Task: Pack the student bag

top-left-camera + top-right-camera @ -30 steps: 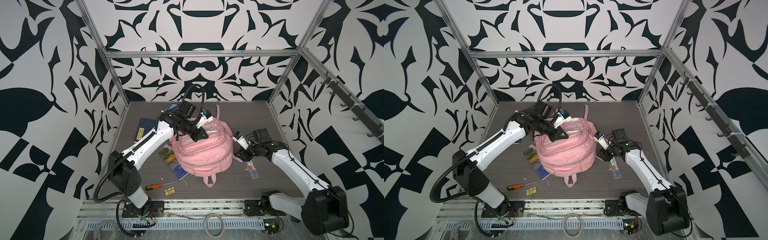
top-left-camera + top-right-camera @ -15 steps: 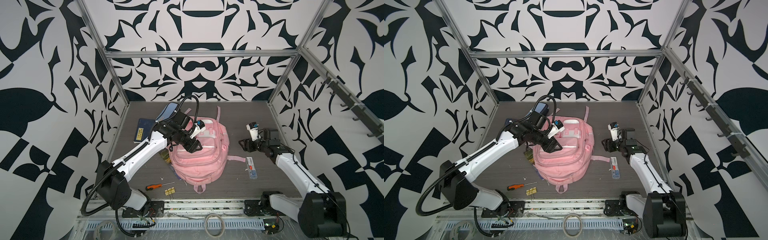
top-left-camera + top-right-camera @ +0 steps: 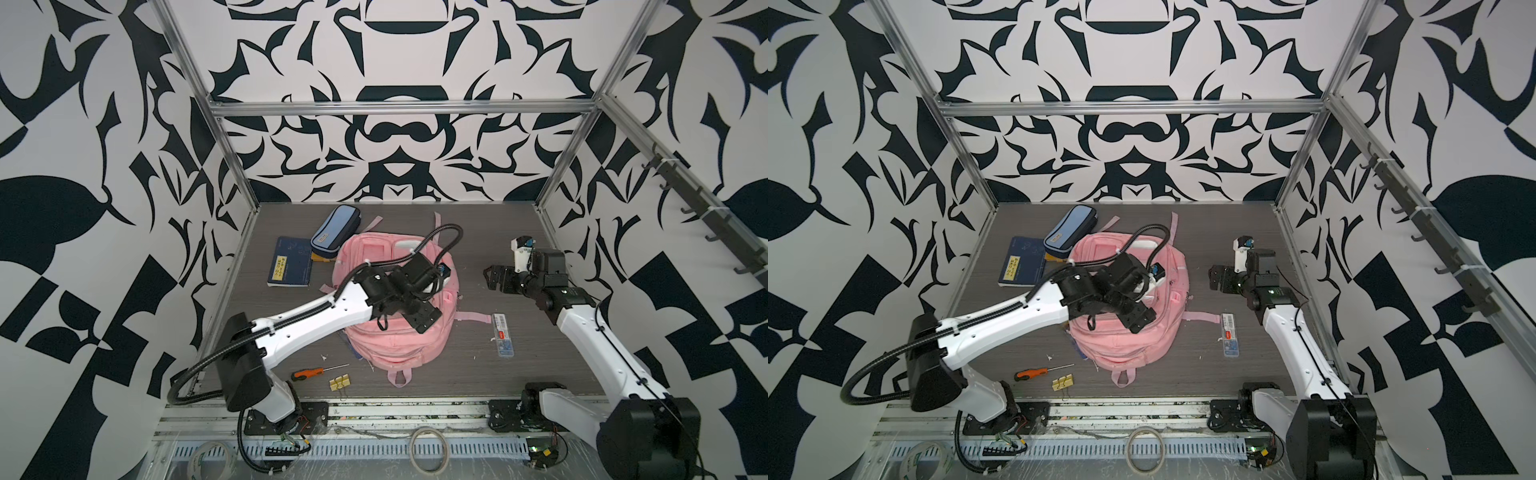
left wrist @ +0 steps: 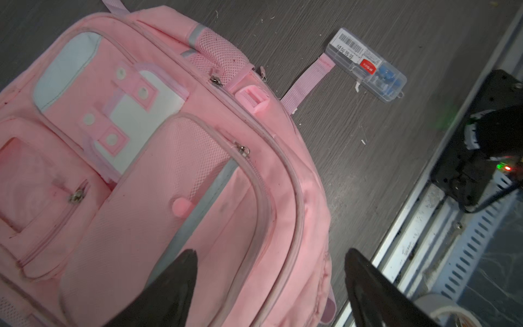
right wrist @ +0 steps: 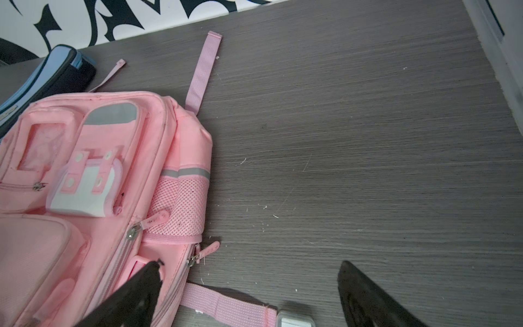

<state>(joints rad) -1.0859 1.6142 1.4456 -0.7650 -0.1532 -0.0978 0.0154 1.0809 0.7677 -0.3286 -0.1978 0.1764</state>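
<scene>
The student bag (image 3: 395, 345) (image 3: 1125, 340) is a large pink backpack. It lies flat on the grey table with its zip pockets and pale stripes facing up. My left gripper (image 3: 422, 320) (image 3: 1136, 318) hovers over its front half. In the left wrist view this gripper (image 4: 270, 254) is open, with the bag (image 4: 169, 170) below its spread fingers and nothing held. My right gripper (image 3: 492, 276) (image 3: 1217, 278) hangs to the right of the bag. In the right wrist view this gripper (image 5: 249, 264) is open over bare table beside the bag's mesh side pocket (image 5: 181, 206).
A blue pencil case (image 3: 336, 227) and a dark blue notebook (image 3: 291, 262) lie at the back left of the bag. A clear plastic box (image 3: 502, 334) lies at the end of a pink strap on the right. An orange-handled screwdriver (image 3: 309, 372) and yellow binder clips (image 3: 340, 382) lie near the front edge.
My left gripper has let go of the bag's top, opened and moved forward over it. The bag has settled flat. My right gripper has drawn back to the right and opened wider.
</scene>
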